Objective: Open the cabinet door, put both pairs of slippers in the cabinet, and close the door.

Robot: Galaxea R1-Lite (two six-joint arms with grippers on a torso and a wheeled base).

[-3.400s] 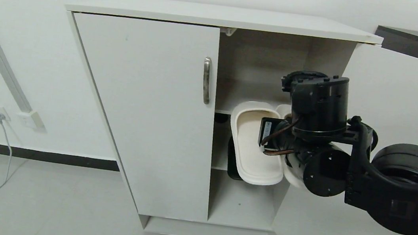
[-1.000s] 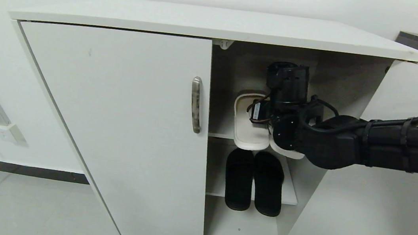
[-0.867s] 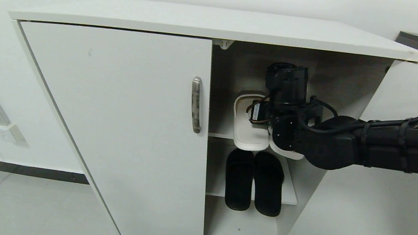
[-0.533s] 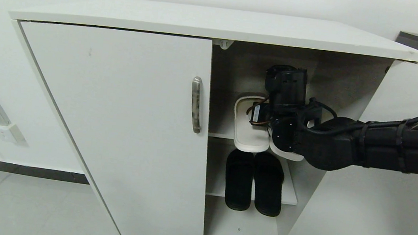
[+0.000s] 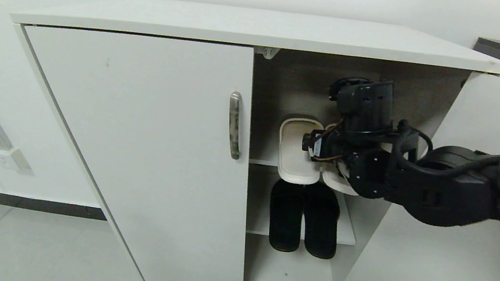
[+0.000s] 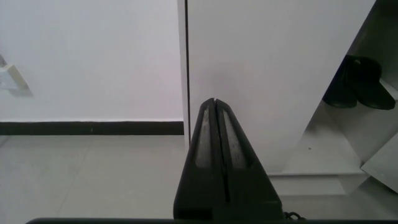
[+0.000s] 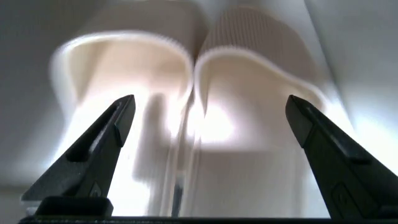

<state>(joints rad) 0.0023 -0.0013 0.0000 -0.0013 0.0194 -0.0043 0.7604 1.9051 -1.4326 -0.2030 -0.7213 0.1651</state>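
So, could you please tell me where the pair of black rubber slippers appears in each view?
Head view: pair of black rubber slippers on the middle shelf, beneath the white slippers.
Left wrist view: the pair beside the closed white door.
Right wrist view: not in it.
Landmark: that door.

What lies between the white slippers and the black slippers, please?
A shelf: the white slippers rest on it, the black slippers sit below, as the head view shows.

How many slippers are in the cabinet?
4. Two white slippers on the upper shelf; two black slippers on the shelf below. The shut door may hide more.
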